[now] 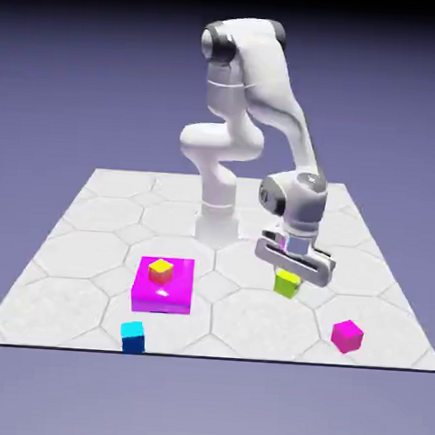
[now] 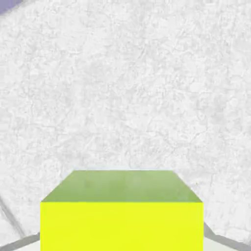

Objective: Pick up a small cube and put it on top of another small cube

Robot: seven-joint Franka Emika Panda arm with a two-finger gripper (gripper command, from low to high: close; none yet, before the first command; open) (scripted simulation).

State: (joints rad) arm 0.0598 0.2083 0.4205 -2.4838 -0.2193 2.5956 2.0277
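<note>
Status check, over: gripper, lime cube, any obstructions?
Gripper low over lime cube, jaw state unclear. Cube fills hand view bottom. Nothing in the way.

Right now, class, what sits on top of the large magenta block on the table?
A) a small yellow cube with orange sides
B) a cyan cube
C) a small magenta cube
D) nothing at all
A: in the exterior view the yellow cube with orange sides rests on the large magenta block, while the cyan cube and the small magenta cube lie apart on the table.
</note>
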